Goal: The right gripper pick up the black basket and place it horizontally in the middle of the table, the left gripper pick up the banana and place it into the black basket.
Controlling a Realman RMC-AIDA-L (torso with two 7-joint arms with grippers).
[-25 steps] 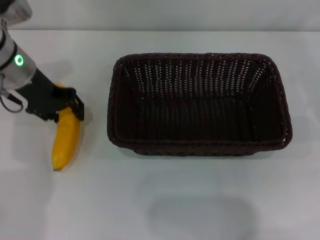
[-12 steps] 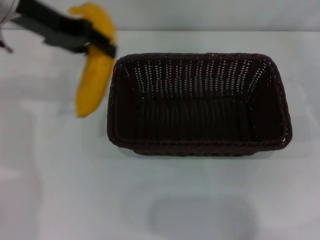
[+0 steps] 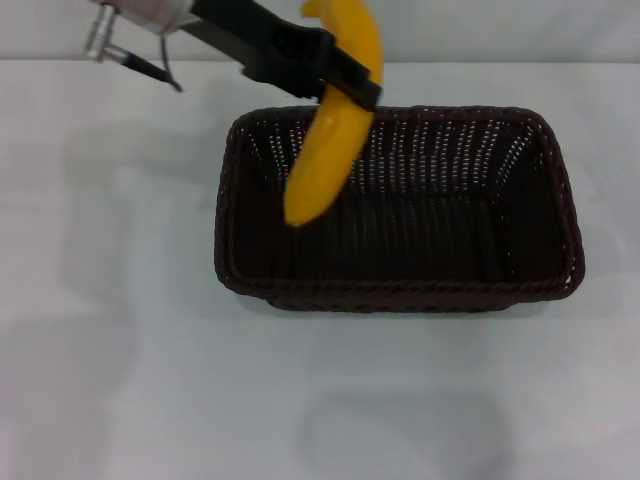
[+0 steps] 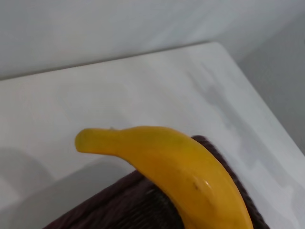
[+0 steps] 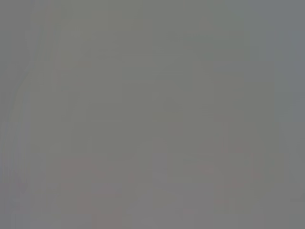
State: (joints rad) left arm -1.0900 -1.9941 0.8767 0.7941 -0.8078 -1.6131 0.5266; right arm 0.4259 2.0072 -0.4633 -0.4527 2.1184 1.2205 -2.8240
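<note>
No text, label, brand, number or sign can be read anywhere: the banana, the black basket and the bench are all unmarked.

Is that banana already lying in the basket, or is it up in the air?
In the air: the left pincer holds the banana above the black basket, which has nothing in it.

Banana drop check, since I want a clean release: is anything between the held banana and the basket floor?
Nothing visible. The left gripper holds the banana above the basket, left of its middle, and the inside below it is empty.
</note>
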